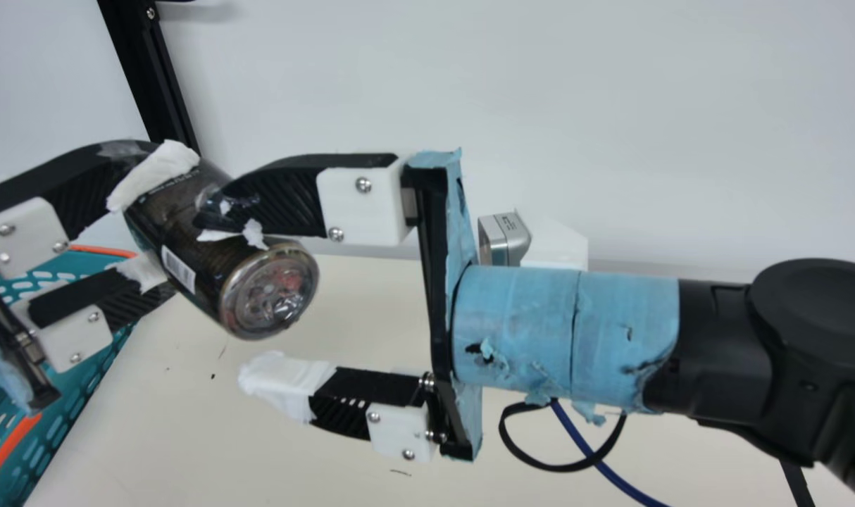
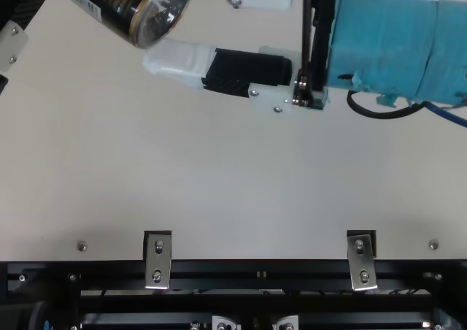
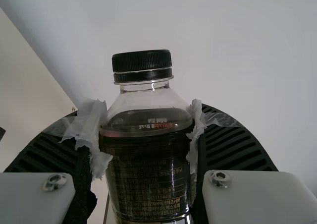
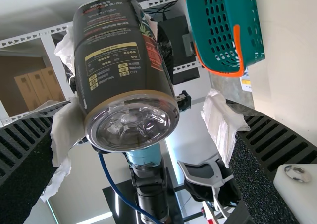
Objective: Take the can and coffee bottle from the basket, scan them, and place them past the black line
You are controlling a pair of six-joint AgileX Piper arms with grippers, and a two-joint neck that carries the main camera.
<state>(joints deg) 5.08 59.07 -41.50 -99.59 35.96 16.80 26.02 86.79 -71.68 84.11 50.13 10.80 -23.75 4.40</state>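
Note:
In the main view my left gripper point(image 1: 149, 220) is shut on the dark coffee bottle point(image 1: 191, 243), held tilted in the air with its clear base towards my right gripper point(image 1: 241, 296). That right gripper stands open; its upper finger overlaps the bottle, and I cannot tell if they touch. The top view has the bottle point(image 2: 117, 5) at the upper left. In the left wrist view the black-capped bottle point(image 3: 147, 174) is pinched by my left gripper point(image 3: 147, 135). The right wrist view shows the bottle's base nearer one finger of my right gripper point(image 4: 142, 127), with a gap to the other.
A teal basket point(image 1: 1, 415) with orange edging is at the main view's left, on the cream table point(image 1: 188, 415). A grey and black device point(image 4: 210, 179) shows beyond the fingers in the right wrist view. Cables hang under the right arm.

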